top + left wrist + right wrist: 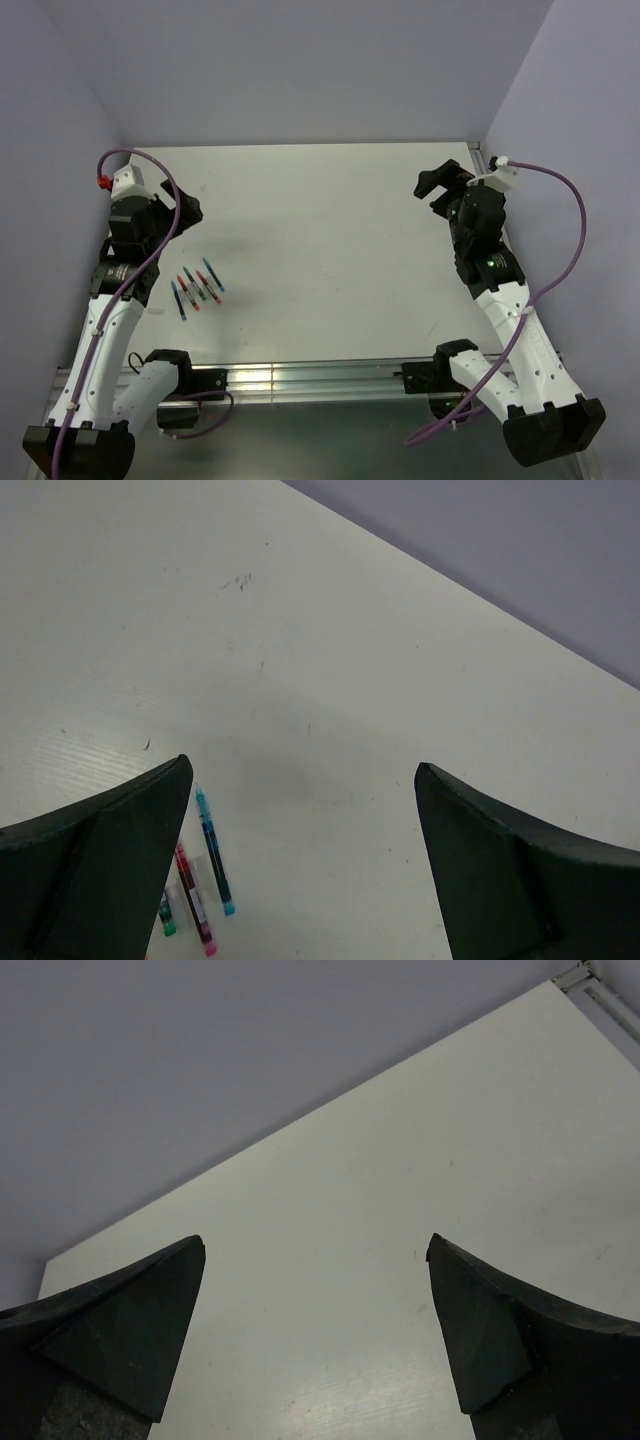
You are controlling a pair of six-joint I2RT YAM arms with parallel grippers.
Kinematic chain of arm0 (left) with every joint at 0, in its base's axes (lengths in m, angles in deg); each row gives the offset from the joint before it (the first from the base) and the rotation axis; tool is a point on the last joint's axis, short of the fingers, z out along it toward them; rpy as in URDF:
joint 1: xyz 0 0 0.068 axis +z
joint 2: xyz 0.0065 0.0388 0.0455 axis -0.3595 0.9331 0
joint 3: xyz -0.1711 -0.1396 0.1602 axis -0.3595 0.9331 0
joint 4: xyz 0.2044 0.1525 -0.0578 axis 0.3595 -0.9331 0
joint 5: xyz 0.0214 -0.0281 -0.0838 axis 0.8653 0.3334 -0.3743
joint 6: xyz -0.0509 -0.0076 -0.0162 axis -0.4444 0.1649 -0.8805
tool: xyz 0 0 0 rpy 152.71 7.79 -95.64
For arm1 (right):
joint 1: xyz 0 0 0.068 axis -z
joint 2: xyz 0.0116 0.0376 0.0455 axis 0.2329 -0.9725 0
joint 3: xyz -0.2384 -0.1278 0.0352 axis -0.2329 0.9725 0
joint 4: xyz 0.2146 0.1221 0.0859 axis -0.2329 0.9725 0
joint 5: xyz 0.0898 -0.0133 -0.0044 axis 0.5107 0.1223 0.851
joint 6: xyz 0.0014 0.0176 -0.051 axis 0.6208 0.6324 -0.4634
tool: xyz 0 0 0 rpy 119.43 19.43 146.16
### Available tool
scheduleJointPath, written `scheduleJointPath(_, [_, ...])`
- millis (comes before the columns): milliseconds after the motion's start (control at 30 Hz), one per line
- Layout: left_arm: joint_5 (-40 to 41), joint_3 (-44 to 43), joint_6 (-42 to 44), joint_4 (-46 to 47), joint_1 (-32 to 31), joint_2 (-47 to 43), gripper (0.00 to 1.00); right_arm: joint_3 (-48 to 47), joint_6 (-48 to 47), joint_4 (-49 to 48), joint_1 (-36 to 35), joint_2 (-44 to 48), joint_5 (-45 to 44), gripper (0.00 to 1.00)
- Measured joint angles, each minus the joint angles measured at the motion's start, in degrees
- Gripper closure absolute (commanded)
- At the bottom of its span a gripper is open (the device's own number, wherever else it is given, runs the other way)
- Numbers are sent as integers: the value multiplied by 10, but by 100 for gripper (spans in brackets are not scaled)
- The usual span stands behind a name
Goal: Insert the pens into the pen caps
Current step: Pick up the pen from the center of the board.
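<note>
**Left gripper** (183,208) (302,770): jaws spread wide and holding nothing. It hangs above the table (330,230), just beyond the pens (197,288) on their far-left side. In the left wrist view its two dark fingers (100,860) frame bare tabletop. A blue pen (213,850), a red pen (193,900) and a green pen (167,918) lie side by side next to the left finger.

**Left arm:** folded. The lower link rises from the base on the near-left side of the pens, and the wrist bends over above them. A purple cable (150,255) loops along the arm.

**Right gripper** (437,187) (315,1245): likewise released and empty, its fingers (520,1350) over bare table. It sits well to the right of the pens and farther back. Its arm reaches up and away from its base.

**Pens:** about five, in a slanted row on the table. Separate caps cannot be made out among them.
</note>
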Motion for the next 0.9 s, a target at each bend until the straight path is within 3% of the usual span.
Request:
scheduleJointPath(433, [6, 10, -1, -4, 0, -6, 1, 2, -5, 3, 0, -10, 30, 2])
scheduleJointPath(733, [39, 12, -44, -39, 0, 41, 9, 0, -17, 23, 0, -40, 58, 10])
scheduleJointPath(900, [40, 31, -80, -47, 0, 84, 19, 0, -19, 23, 0, -66, 80, 14])
